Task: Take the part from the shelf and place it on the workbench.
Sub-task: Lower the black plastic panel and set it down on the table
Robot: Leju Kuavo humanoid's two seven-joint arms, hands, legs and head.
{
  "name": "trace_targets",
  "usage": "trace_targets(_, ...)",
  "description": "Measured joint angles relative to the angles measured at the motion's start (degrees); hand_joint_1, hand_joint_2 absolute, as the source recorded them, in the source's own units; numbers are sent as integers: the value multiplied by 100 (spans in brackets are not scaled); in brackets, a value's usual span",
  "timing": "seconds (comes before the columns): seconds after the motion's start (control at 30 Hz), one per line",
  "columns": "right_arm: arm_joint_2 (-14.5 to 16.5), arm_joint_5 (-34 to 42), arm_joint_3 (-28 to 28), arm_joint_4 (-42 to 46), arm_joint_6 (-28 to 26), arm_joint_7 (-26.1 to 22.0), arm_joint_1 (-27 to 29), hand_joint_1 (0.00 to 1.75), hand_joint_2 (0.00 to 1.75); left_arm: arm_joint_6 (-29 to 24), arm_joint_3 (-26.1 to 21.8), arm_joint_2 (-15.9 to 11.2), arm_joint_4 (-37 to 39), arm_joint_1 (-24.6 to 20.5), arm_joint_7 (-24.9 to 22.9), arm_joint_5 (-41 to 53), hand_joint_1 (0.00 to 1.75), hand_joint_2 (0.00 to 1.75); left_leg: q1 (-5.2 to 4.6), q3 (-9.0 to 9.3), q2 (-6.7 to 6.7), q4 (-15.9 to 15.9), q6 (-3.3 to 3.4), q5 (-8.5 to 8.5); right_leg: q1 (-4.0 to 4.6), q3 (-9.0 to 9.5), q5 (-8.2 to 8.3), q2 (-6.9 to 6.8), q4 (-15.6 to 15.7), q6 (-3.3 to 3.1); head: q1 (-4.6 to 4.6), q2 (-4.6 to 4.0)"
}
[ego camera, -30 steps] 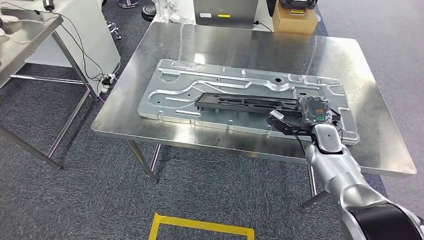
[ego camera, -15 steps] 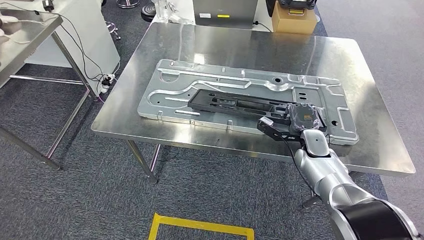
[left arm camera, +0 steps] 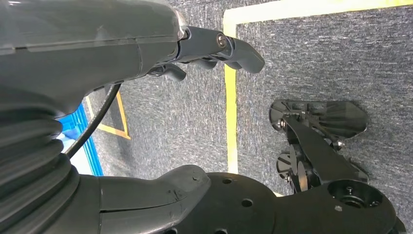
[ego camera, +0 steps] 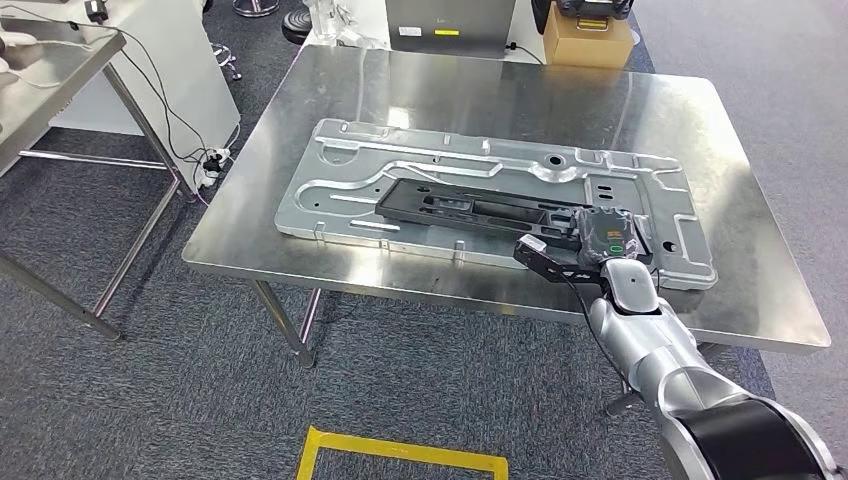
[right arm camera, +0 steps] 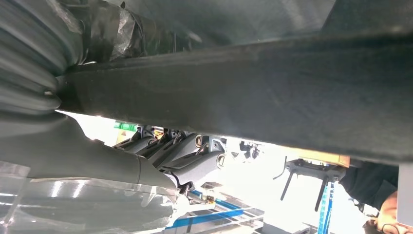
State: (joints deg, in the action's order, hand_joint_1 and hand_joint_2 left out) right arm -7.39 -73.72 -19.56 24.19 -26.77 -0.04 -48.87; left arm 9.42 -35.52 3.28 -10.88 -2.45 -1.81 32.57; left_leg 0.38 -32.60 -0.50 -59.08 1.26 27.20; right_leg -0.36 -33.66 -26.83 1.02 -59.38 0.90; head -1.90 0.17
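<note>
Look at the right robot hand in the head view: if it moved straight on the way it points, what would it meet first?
Probably the black part it already grips. The right robot hand points across the metal plate; depth is unclear.

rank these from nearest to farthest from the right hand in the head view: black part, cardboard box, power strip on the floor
1. The black part: lies on the silver panel on the workbench, its near end under the right hand.
2. The cardboard box: beyond the workbench's far edge, straight ahead of the hand.
3. The power strip: on the floor, off the workbench's left side.
</note>
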Motion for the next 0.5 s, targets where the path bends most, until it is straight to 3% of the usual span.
trace_targets(0.03,1,0,-1,-3,0,0,-1,175,175,0,0,0,0,0,0,0,0,175,0,0,0,0,0,0,0,0,0,0,0,0,1,-1)
trace_targets(0.17,9,-1,-1,-9,2,-10,-3,0,0,28,0,0,0,1,11,9,0,175,0,0,1,0,0,0,0,0,0,1,0,0,1,-1)
trace_targets(0.27,29,-4,-1,-15,19,-21,-1,0,0,82,-1,0,0,1,19,35,0,175,0,0,4,0,0,0,0,-1,0,3,0,0,0,-1)
trace_targets(0.4,39,-2,-1,-21,31,-28,4,0,0,104,-29,0,0,4,17,-22,0,0,0,1,5,0,0,0,0,-2,1,3,0,-1,1,0)
trace_targets(0.5,55,8,-2,-21,19,-71,18,0,0,112,-79,0,0,7,16,-51,0,0,0,0,2,0,-1,0,0,-2,1,1,0,-1,1,-1)
